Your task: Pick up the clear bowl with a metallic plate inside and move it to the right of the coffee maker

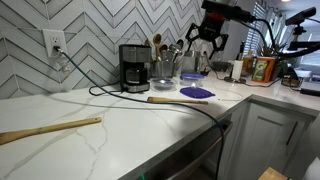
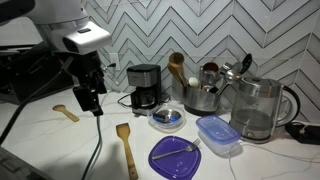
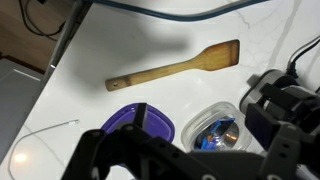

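The clear bowl [image 2: 167, 118] stands on the white counter just in front of and right of the black coffee maker [image 2: 145, 88], with a shiny metal plate inside it. The wrist view shows the bowl [image 3: 215, 128] from above, between my jaws. My gripper [image 1: 210, 40] is open and empty, high above the counter and well clear of the bowl. It also shows in an exterior view [image 2: 90, 98] and in the wrist view [image 3: 195, 140]. The coffee maker [image 1: 134, 68] stands against the tiled wall.
A flat blue-purple disc [image 2: 175, 155] with a fork lies in front of the bowl. A wooden spatula [image 3: 175, 66] lies beside it. A blue-lidded container [image 2: 217, 135], a glass kettle [image 2: 260, 108], a steel crock [image 1: 163, 65] and a wooden spoon [image 1: 50, 130] are also on the counter.
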`<state>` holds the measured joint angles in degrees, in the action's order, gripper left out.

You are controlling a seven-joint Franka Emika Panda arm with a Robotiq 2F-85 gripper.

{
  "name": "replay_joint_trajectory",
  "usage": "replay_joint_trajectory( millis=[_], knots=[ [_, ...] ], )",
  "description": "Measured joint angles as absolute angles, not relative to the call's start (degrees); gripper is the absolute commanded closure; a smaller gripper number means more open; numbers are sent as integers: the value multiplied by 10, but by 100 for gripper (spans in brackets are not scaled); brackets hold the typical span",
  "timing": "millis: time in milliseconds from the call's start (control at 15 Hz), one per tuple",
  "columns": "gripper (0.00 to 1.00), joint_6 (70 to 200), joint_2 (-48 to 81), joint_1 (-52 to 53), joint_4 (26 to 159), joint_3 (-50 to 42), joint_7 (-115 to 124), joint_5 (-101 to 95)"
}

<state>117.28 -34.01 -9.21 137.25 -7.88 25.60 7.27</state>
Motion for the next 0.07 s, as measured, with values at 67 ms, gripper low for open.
replay_joint_trajectory(
  millis=[67],
  knots=[
    [0, 1173, -340, -92, 1373, -79, 256, 73]
  ],
)
